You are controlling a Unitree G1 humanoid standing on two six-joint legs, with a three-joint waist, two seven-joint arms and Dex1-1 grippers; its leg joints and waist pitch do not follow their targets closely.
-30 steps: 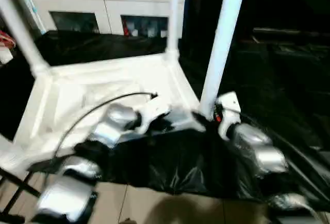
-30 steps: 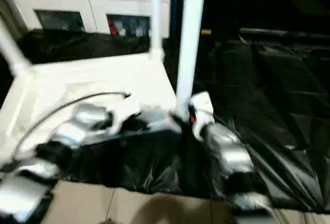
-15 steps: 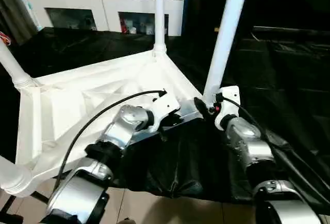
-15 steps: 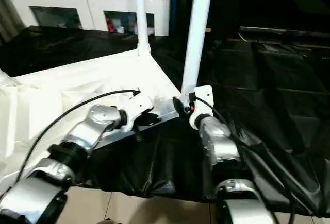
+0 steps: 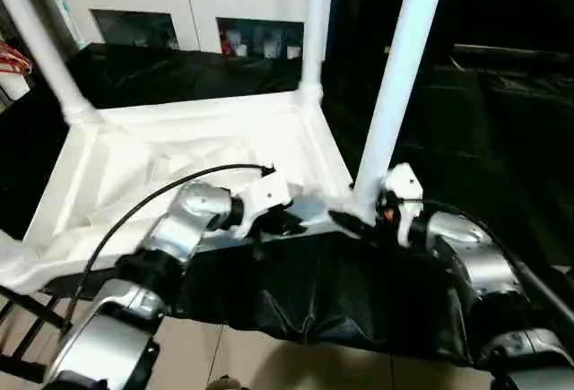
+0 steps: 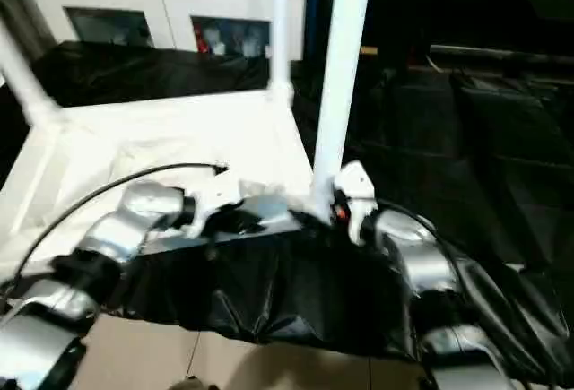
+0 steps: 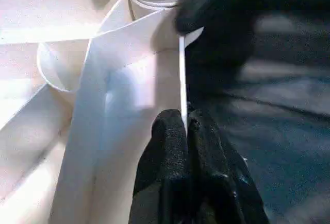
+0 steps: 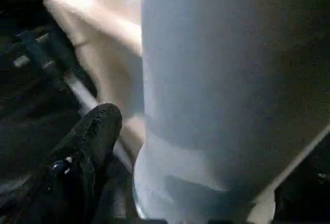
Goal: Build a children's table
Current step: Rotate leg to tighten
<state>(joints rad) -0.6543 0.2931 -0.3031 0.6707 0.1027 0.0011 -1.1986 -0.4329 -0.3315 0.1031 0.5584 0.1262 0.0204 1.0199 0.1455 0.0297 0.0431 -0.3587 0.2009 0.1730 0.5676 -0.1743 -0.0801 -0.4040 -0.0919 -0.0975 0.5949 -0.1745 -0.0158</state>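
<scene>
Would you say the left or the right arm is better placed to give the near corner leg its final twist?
Right, probably: the right gripper sits at the base of the near leg, jaws around it, while the left gripper pinches the tabletop's rim.

smooth white plastic table (image 5: 206,152); glossy, crinkled black sheeting (image 5: 359,296); shiny silver metal forearms (image 5: 471,264).

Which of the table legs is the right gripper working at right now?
The near right leg, the thickest-looking one, rising from the tabletop corner closest to the robot's right arm. The right gripper sits at its base; the far right leg and far left leg stand untouched.
</scene>
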